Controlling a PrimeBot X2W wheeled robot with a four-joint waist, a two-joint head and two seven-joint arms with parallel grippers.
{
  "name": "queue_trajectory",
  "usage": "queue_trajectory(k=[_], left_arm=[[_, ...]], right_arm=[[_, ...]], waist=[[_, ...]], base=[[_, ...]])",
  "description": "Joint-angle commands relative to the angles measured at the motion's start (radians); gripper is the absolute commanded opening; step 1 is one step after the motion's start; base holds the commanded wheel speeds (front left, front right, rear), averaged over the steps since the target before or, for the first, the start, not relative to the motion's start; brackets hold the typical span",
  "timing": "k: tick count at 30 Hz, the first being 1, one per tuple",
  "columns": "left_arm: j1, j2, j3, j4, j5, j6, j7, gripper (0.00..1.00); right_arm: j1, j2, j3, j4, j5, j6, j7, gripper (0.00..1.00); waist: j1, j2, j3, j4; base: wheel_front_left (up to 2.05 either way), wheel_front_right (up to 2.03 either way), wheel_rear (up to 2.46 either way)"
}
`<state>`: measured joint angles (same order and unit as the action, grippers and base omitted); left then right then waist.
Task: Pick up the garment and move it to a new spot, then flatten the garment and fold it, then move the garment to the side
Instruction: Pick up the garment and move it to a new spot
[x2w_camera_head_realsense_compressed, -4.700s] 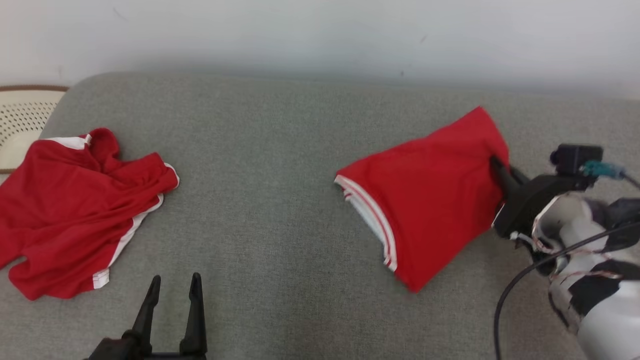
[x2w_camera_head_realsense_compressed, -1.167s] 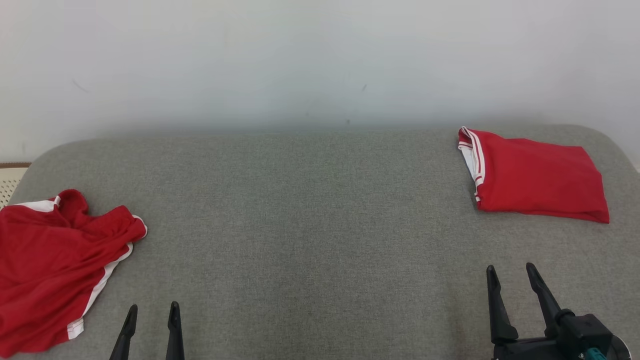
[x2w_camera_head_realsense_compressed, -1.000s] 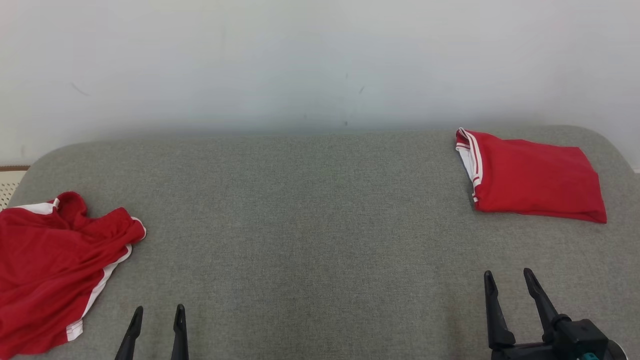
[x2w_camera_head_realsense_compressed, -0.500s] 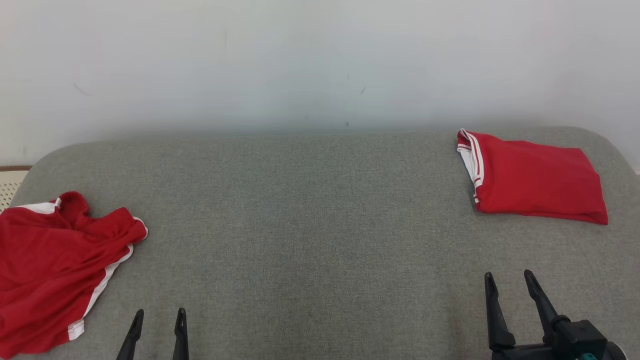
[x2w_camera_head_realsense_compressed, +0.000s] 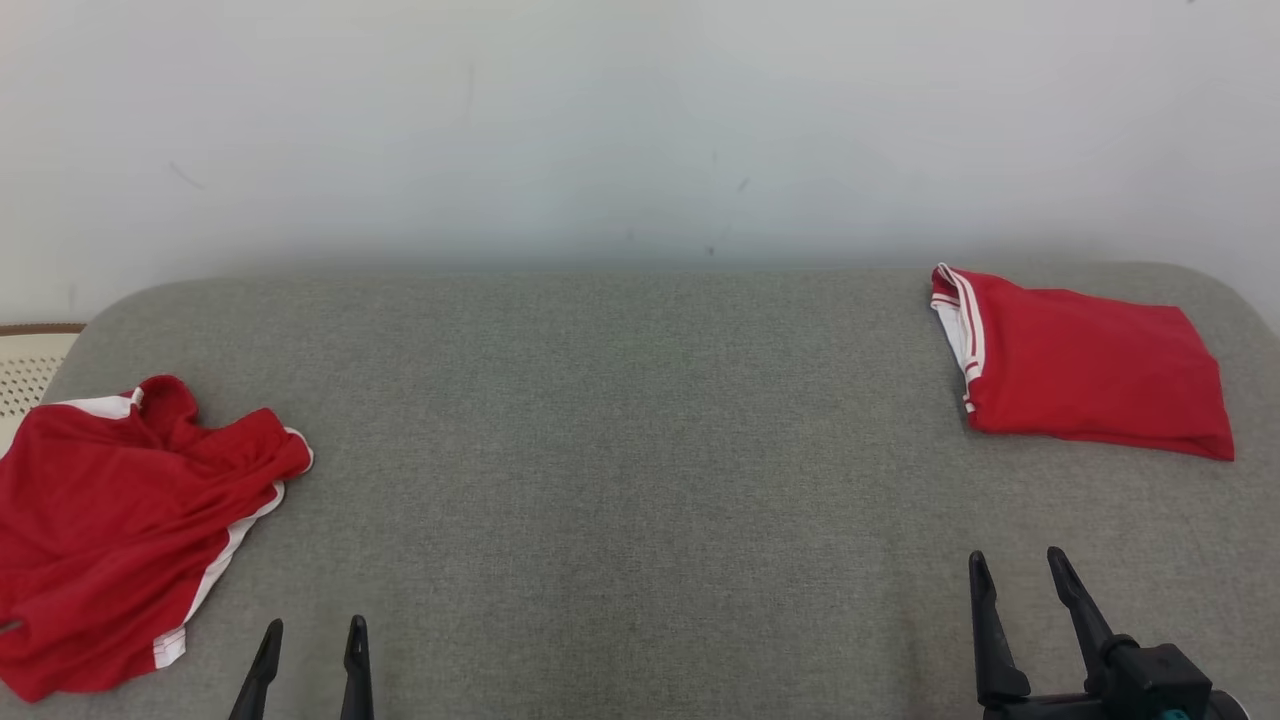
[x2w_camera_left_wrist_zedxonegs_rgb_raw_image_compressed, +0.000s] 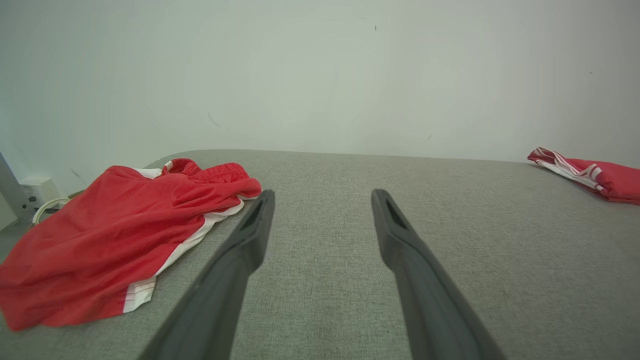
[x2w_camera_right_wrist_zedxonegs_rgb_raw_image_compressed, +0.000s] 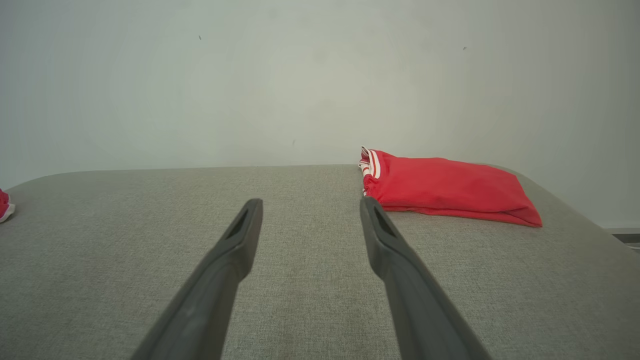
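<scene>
no legible text, labels, brands, numbers or signs

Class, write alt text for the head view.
A folded red garment lies far right on a grey cushion, a crumpled red garment near left. The left end effector and right end effector sit open and empty at the bottom edge.

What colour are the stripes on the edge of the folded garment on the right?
White stripes along the edge of the red folded garment, clearest in the head view.
</scene>
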<state>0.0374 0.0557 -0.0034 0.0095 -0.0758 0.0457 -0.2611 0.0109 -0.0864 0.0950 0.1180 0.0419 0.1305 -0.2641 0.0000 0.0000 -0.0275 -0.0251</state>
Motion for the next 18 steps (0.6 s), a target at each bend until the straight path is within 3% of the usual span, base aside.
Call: queue_trajectory(k=[1, 18], left_arm=[[0.008, 0.002, 0.004, 0.002, -0.002, 0.0, -0.005, 1.0], [0.031, 0.009, 0.045, -0.004, -0.02, 0.007, -0.005, 1.0]], right_arm=[[0.01, 0.004, 0.001, 0.002, 0.004, 0.0, -0.001, 1.0], [0.018, 0.004, 0.019, 0.022, 0.013, 0.0, -0.001, 1.0]], waist=[[0.0, 0.0, -0.001, 0.012], [0.0, 0.0, -0.01, 0.243]], base=[[0.0, 0.0, 0.0], [0.0, 0.0, 0.0]])
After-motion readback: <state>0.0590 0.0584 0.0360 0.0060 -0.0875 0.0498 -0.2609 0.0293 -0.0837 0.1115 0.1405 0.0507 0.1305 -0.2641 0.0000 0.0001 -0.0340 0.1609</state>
